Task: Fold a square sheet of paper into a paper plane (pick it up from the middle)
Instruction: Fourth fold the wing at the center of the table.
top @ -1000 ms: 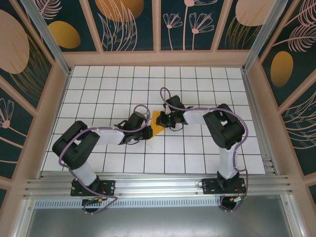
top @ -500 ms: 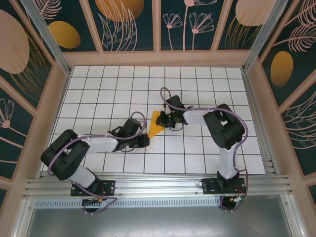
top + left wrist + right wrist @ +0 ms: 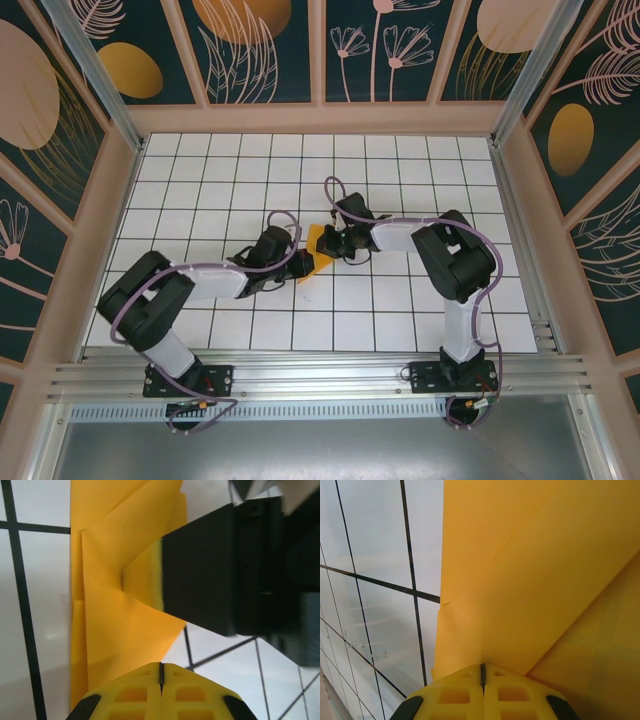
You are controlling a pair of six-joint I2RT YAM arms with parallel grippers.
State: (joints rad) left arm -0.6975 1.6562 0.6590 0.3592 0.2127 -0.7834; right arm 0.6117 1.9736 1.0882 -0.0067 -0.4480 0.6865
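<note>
The square sheet of paper (image 3: 320,251) lies on the tiled table as a small creased orange wedge between both grippers. In the left wrist view the paper (image 3: 115,615) shows several folded layers and a point toward the right. My left gripper (image 3: 301,266) is shut, its yellow fingertips (image 3: 161,672) at the wedge's near edge with nothing seen between them. My right gripper (image 3: 336,241) is shut too, its tips (image 3: 482,672) resting against the paper (image 3: 520,580). Its black body (image 3: 200,570) stands over the folds in the left wrist view. A raised flap (image 3: 600,650) lies beside its tips.
White table with a black grid (image 3: 400,170) inside a wooden frame with patterned walls. Both arms reach toward the centre, the left forearm (image 3: 210,280) low across the near tiles, the right elbow (image 3: 455,255) to the right. An aluminium rail (image 3: 320,375) runs along the near edge.
My left gripper drew back toward the near side half a second ago and has come back up to the paper's edge. The right gripper has stayed on the paper.
</note>
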